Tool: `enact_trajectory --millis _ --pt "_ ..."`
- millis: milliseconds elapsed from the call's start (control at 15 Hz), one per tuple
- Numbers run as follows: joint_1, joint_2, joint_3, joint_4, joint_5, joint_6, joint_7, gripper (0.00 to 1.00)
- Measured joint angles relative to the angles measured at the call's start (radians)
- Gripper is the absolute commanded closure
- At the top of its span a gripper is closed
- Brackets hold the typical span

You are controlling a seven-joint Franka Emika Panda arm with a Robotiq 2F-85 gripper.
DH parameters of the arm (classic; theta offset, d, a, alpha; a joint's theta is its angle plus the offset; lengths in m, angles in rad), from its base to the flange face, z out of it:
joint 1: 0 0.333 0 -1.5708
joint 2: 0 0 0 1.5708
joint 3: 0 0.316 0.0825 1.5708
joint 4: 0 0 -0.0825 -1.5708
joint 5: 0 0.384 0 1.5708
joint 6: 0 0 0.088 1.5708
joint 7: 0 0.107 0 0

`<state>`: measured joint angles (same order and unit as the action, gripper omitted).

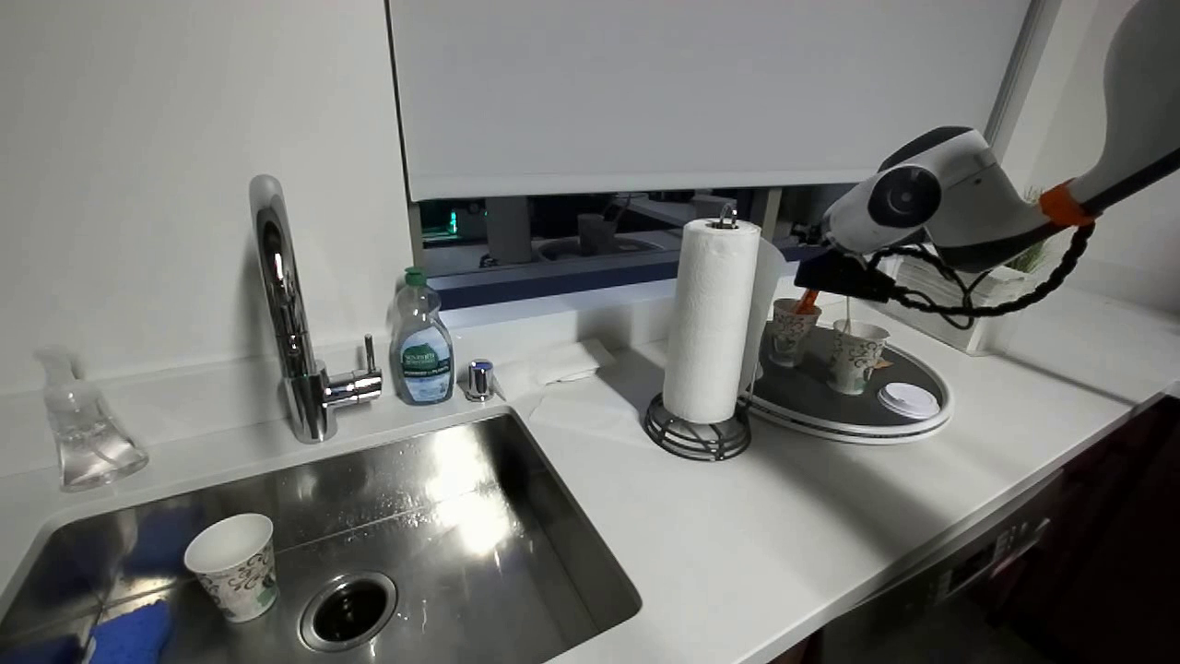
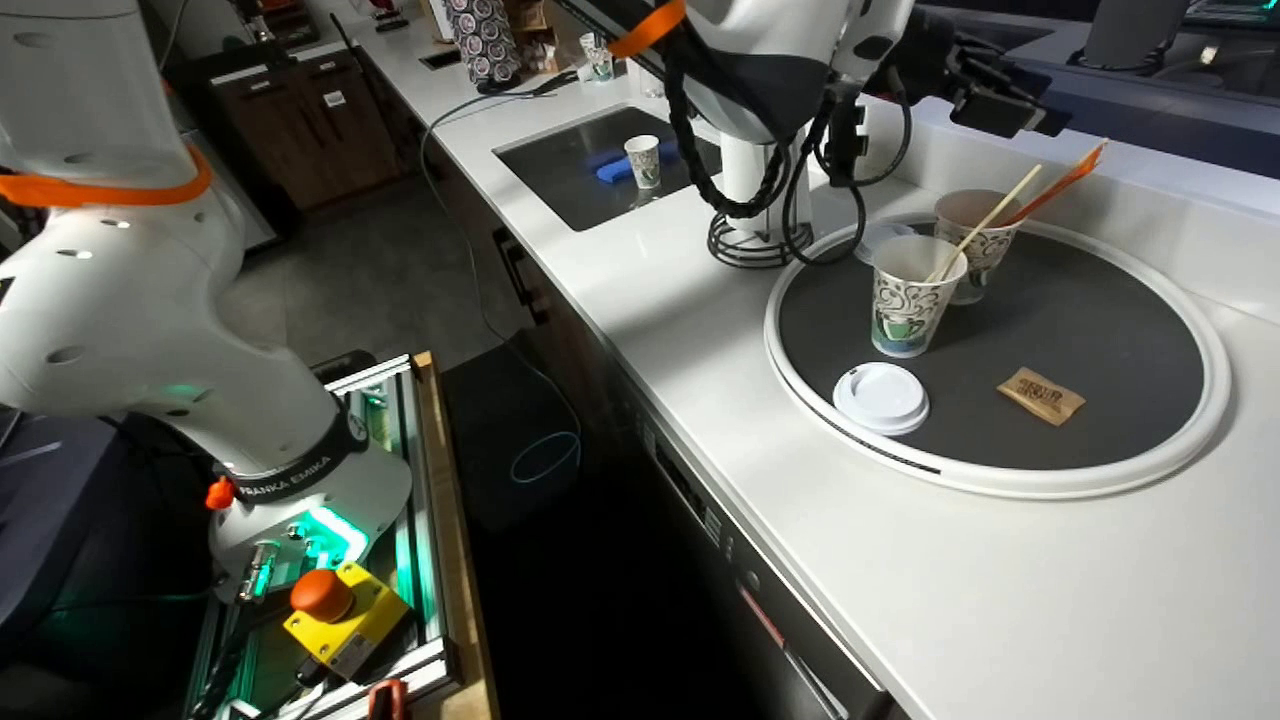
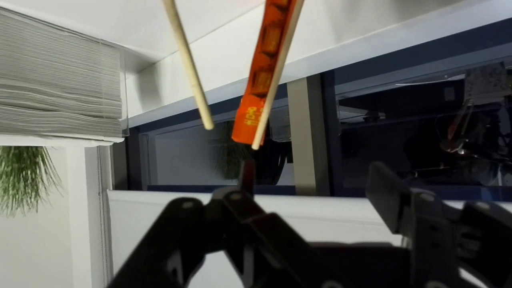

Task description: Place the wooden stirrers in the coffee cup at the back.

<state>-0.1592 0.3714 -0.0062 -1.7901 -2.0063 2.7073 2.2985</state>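
Note:
A pale wooden stirrer leans out of the front patterned paper cup; it also shows in the wrist view. A second thin stick lies along an orange printed packet. The orange packet rises from the back cup; that cup also shows in an exterior view. My gripper is open, with nothing between its fingers. In an exterior view the gripper is above and behind the cups, near the window, apart from the sticks.
A round grey tray bears both cups, a white lid and a brown packet. A paper towel roll stands beside it. A stack of white folded paper towels is behind the arm. The sink holds another cup.

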Motion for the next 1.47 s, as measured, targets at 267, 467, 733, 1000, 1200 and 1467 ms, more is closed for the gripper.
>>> enact_trajectory --millis 267,467,733,1000,1200,1467 --pt "-0.018 -0.098 -0.016 -0.110 0.059 0.069 -0.081 0.00" --pt "-0.026 -0.150 -0.034 -0.198 0.101 0.092 -0.154 0.00" --pt "-0.032 -0.142 -0.044 -0.227 0.103 0.092 -0.167 0.00" --pt "-0.031 -0.097 -0.039 -0.191 0.102 0.092 -0.179 0.00" --pt "-0.030 -0.052 -0.035 -0.144 0.102 0.092 -0.207 0.25" --pt "-0.030 0.003 -0.032 -0.101 0.103 0.092 -0.240 0.58"
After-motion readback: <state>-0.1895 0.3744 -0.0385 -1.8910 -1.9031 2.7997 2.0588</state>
